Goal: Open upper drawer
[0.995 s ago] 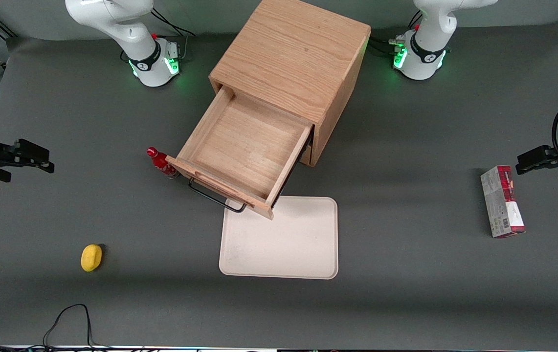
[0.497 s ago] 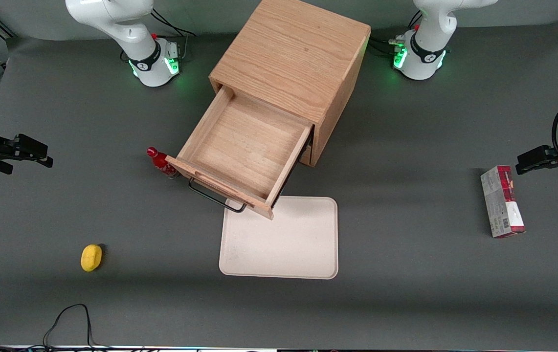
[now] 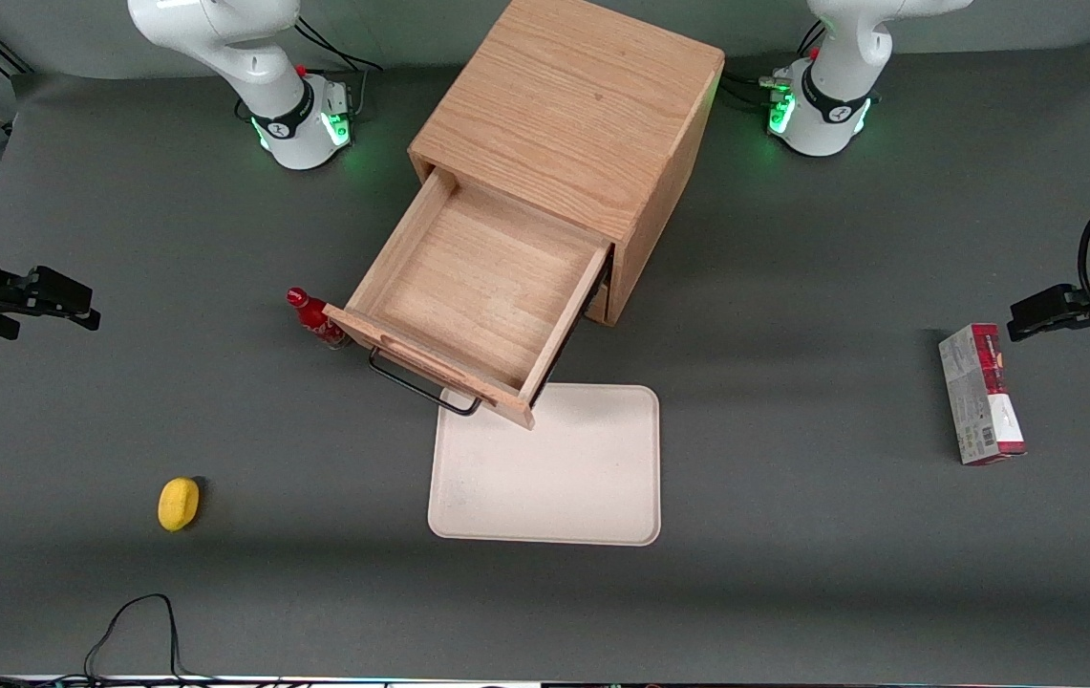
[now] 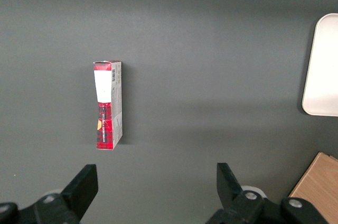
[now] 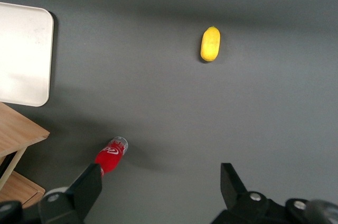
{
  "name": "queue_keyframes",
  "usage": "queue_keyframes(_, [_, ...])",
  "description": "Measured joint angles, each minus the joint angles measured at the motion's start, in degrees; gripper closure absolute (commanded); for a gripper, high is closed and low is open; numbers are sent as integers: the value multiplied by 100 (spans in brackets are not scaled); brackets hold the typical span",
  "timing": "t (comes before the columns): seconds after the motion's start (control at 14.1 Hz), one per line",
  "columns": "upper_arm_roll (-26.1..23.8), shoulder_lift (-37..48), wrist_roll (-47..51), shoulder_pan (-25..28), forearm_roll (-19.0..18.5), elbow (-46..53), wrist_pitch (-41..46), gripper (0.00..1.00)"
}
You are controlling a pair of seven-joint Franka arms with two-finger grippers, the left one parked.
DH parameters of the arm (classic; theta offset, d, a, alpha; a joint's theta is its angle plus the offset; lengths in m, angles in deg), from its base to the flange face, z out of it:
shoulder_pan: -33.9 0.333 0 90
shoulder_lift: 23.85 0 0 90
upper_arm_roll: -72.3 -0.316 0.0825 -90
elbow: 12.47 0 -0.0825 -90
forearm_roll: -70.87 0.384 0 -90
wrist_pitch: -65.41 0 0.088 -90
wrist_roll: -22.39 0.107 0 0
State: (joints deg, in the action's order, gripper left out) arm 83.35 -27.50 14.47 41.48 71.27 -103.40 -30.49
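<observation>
The upper drawer [image 3: 480, 291] of the light oak cabinet [image 3: 568, 115] stands pulled far out, its plain wood-grain box empty. Its long black wire handle [image 3: 420, 387] faces the front camera, above the edge of a white tray. The lower drawer is hidden beneath it. My right gripper [image 3: 76, 304] is open and empty, high above the table, far toward the working arm's end and well apart from the drawer. In the right wrist view its fingers [image 5: 87, 189] stand wide apart [image 5: 158, 192] over bare table, with a corner of the drawer [image 5: 21, 131] showing.
A red bottle [image 3: 315, 320] stands beside the drawer's front corner; it also shows in the right wrist view [image 5: 111, 155]. A white tray [image 3: 554, 478] lies in front of the drawer. A yellow lemon [image 3: 178, 504] and a red carton [image 3: 979, 392] lie on the table.
My right gripper has drawn a little farther toward the working arm's end of the table, away from the drawer. The drawer has not moved.
</observation>
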Motion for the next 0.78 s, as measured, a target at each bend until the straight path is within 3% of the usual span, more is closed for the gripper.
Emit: queue_keyframes(0.78, [20, -10, 74, -18, -14, 0, 4, 0])
